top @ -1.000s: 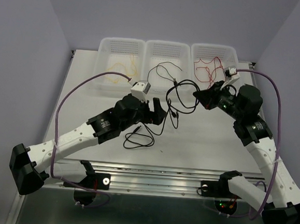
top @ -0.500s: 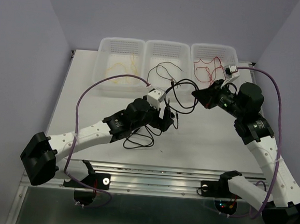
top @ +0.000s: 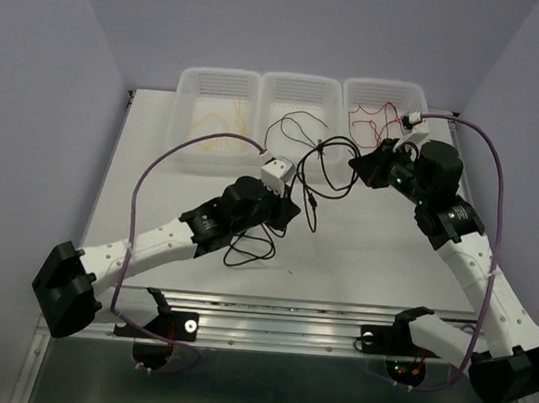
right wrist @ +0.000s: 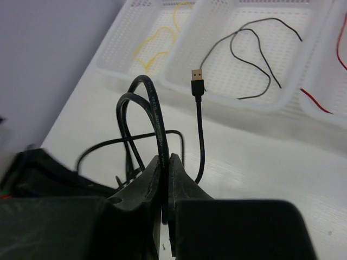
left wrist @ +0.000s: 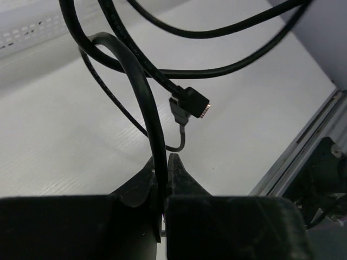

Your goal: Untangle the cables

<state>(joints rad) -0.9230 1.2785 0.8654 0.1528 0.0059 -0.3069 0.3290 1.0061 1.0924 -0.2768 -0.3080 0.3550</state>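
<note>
Left claw [left wrist: 164, 164]: closed, tips pinching 1 black strand of the cables [left wrist: 145, 86]. Right claw [right wrist: 165, 160]: closed on a doubled black loop.

The tangle hangs between both claws, just 12 o'clock of the bench [top: 368, 256] centre. Some slack lies on the bench at 7 o'clock of my left claw.

Judgement: light, limp, smooth-jacketed, so likely to slide. Better held near a plug than mid-span.

Views:
- Only the left wrist shows 1 angled plug [left wrist: 194, 103] dangling free.
- Only the right wrist shows 1 USB plug [right wrist: 198, 84] standing upright.
- The top view shows all 3 baskets [top: 221, 84] at 12 o'clock.
</note>
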